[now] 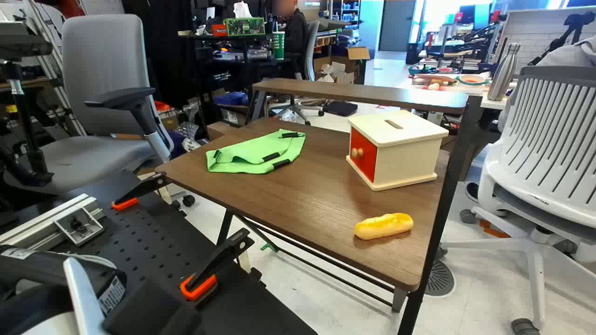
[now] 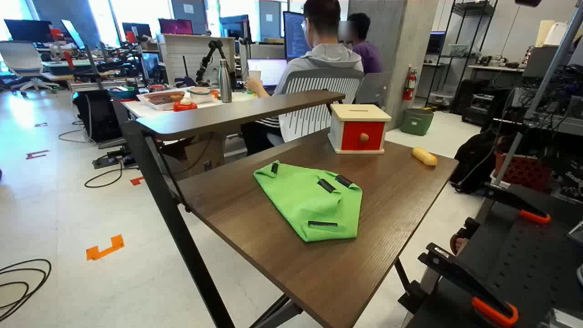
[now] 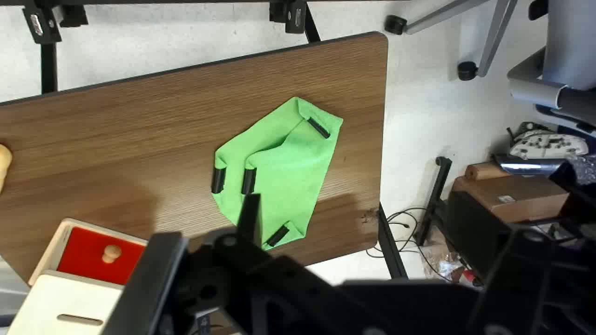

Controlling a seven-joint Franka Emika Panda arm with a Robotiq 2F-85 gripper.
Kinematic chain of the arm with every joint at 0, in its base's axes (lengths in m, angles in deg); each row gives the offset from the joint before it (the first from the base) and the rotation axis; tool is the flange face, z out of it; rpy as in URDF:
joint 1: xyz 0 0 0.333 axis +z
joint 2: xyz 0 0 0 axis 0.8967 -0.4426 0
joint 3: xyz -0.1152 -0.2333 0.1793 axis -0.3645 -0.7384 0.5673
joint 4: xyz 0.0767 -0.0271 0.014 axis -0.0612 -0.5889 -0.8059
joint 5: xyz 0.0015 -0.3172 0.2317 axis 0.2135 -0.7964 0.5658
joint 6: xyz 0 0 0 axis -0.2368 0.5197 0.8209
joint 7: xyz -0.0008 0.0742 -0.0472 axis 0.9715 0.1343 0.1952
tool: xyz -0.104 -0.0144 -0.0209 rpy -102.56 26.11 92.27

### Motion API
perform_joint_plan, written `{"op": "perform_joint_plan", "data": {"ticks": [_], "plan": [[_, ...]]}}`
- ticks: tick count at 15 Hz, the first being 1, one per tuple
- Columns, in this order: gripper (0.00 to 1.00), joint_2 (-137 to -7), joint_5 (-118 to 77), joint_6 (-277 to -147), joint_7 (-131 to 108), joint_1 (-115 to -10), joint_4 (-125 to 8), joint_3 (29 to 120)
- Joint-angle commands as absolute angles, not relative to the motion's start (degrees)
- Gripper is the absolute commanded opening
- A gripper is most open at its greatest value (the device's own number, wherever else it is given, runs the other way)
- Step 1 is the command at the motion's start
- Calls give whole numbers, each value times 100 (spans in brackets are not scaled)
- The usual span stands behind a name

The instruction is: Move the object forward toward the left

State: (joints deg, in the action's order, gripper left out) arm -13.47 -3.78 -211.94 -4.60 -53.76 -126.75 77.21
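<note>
At the far left of my wrist view I have the yellow-orange object, cut off by the frame so that only a rounded end and part of a flank show. In an exterior view the object appears whole, lying on the table near a corner on the side of the black bench. Its long axis runs aslant to the table's edges: one end points toward the bench-side edge, the other toward the short end.

Next, at lower left in the wrist view, stands the wooden box, partly hidden by a finger of my gripper. The fingers are spread, with nothing held between them. I can't make the gripper out in either exterior view, so I take it to be high up.

The object, then, lies left of the gripper and somewhat benchward, with the box just beside that path. I'd cross over before descending, then close across the narrow width. The fingers part mostly sideways here, so I expect only a modest wrist turn, though the cropping leaves that unsure.

Farther right is the green cloth; the robot's forward-left, I judge, runs toward that side.
</note>
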Motion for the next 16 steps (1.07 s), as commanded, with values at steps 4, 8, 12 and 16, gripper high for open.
{"op": "perform_joint_plan", "data": {"ticks": [4, 8, 12, 16], "plan": [[100, -1652, -321, -21454, -478, -5542, -12522, 7673], [100, -2303, -431, -21876, -625, -5932, -12288, 7596], [100, -2896, -515, -22005, -507, -6328, -12186, 7340], [100, -3706, -534, -22467, -333, -6725, -11974, 6970]]}}
